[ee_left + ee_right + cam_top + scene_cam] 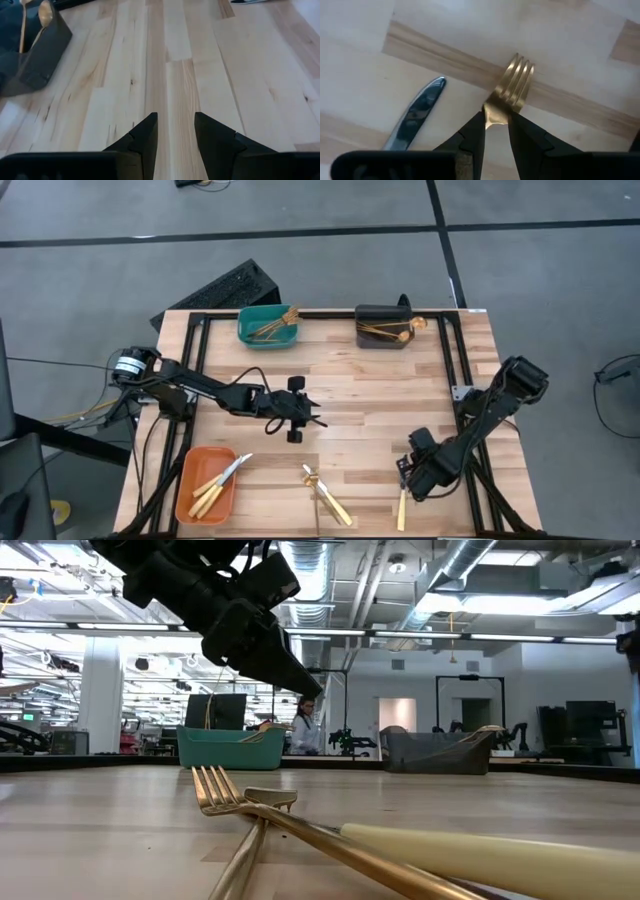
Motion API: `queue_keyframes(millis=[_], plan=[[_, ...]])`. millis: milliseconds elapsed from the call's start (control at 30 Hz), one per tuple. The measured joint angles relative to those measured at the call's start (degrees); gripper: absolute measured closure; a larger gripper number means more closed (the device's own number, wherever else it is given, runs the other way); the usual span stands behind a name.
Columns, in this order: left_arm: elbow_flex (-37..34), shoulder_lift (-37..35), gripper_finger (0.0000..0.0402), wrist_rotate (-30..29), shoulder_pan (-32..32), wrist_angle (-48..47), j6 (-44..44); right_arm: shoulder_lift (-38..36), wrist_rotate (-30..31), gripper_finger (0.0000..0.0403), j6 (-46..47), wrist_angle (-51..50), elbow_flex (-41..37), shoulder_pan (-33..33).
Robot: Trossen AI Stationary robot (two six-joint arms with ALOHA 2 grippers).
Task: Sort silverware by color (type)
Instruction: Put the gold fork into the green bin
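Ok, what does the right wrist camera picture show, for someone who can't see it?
The right end effector holds its two dark fingers part open over the neck of a gold fork. A silver knife blade lies beside it on the light wooden table.

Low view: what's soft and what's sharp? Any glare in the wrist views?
Low view: the fork tines are fairly crisp, the cream handle nearest the lens is blurred, and ceiling lights glare behind. Right wrist view: the knife blade mirrors dark patches, and the fork under the right gripper fingers is slightly soft. Left wrist view: even light, no glare on the table.
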Motion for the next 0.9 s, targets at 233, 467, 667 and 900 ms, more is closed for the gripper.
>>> queue_keyframes(millis=[233,467,667,900], plan=[[0.0,0.0,0.0285,-0.42,0.0,0.19,0.31,-0.28,-1.13,0.0292,-2.92,3.28,-2.23,-1.5],[0.0,0.0,0.0285,-0.48,0.0,0.34,0.5,-0.16,-1.64,0.029,-3.08,1.91,-2.14,-2.71],[0.0,0.0,0.0285,-0.5,0.0,0.35,0.52,0.25,2.86,0.026,-1.07,-8.54,0.63,-1.83],[-0.02,0.0,0.0285,-2.12,0.11,0.88,1.18,0.18,2.34,0.0195,1.58,-10.97,3.81,-1.17]])
